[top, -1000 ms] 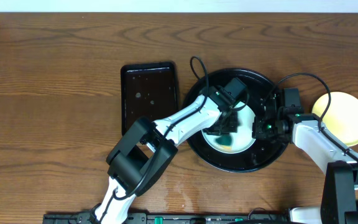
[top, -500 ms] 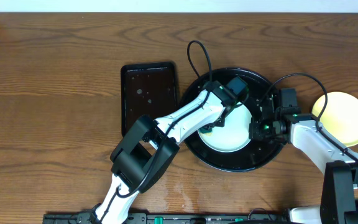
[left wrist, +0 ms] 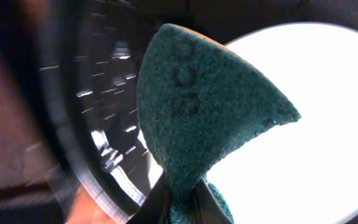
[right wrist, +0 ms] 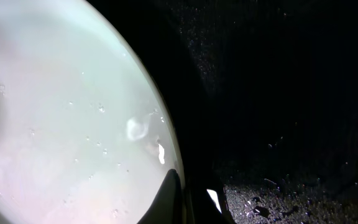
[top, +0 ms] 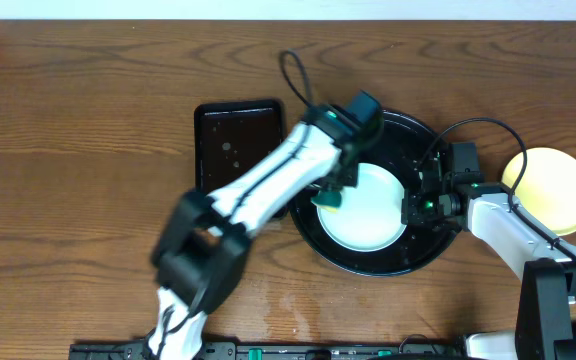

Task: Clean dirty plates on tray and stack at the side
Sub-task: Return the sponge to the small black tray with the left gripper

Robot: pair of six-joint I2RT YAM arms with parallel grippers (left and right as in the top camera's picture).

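Note:
A pale mint-white plate (top: 365,209) lies in the round black tray (top: 423,250). My left gripper (top: 330,192) is shut on a dark green sponge (left wrist: 204,118), held over the plate's left edge; the sponge's yellow side (top: 329,200) shows from above. My right gripper (top: 415,207) is shut on the plate's right rim (right wrist: 169,158), one finger over it, one under. The plate also shows in the left wrist view (left wrist: 316,124) and the right wrist view (right wrist: 67,124), wet with droplets. A yellow plate (top: 553,188) lies on the table right of the tray. The third plate is not visible.
A rectangular black tray (top: 238,150) with wet spots lies left of the round tray. The right arm's white link (top: 513,232) stretches between the round tray and the yellow plate. A cable (top: 473,125) arcs over the tray's right rim.
My left gripper has swept the sponge from the plate's middle up and left to its left edge, uncovering the plate. The right gripper has stayed on the rim.

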